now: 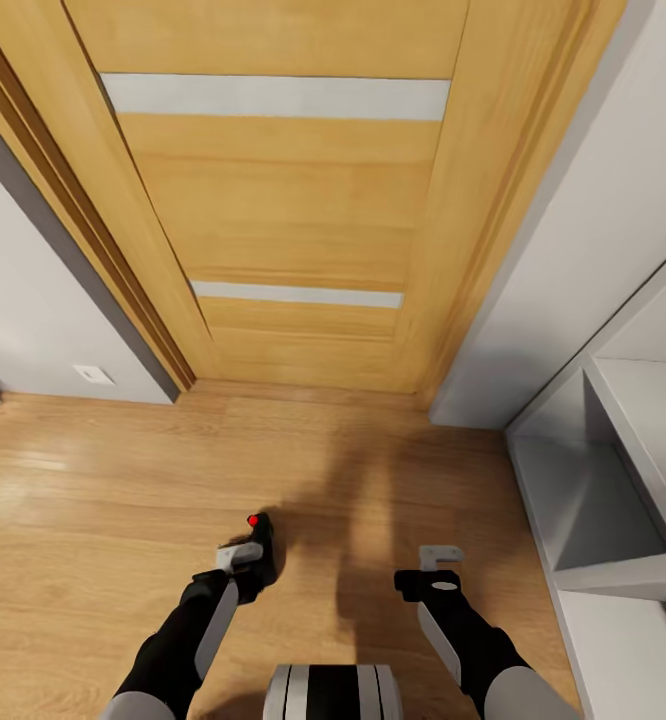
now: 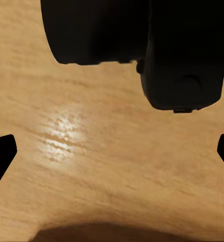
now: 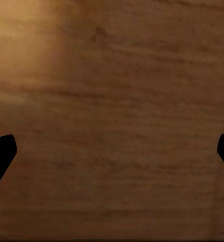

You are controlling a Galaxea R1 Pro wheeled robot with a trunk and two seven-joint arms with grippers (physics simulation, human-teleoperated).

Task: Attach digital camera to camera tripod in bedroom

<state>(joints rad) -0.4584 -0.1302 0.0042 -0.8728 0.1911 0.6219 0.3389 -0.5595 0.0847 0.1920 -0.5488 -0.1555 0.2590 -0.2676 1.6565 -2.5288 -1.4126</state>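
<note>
The digital camera (image 1: 261,537), small and black with a red dot on top, sits at the tip of my left gripper (image 1: 253,562), resting on the light wood floor (image 1: 103,500). In the left wrist view the camera's dark body and lens (image 2: 182,55) loom close to the lens, on the floor, while the black fingertips (image 2: 1,151) show at the picture's edges. My right gripper (image 1: 439,560) hangs open beside it with nothing between its fingers (image 3: 1,151), only floor beneath. The camera tripod is out of view.
A shut wooden door (image 1: 293,200) with two pale stripes stands straight ahead in its frame. Pale grey walls (image 1: 33,300) flank it, with a white socket (image 1: 93,375) low on the left. A grey shelf unit (image 1: 613,480) lines the right side. My base (image 1: 333,692) shows below.
</note>
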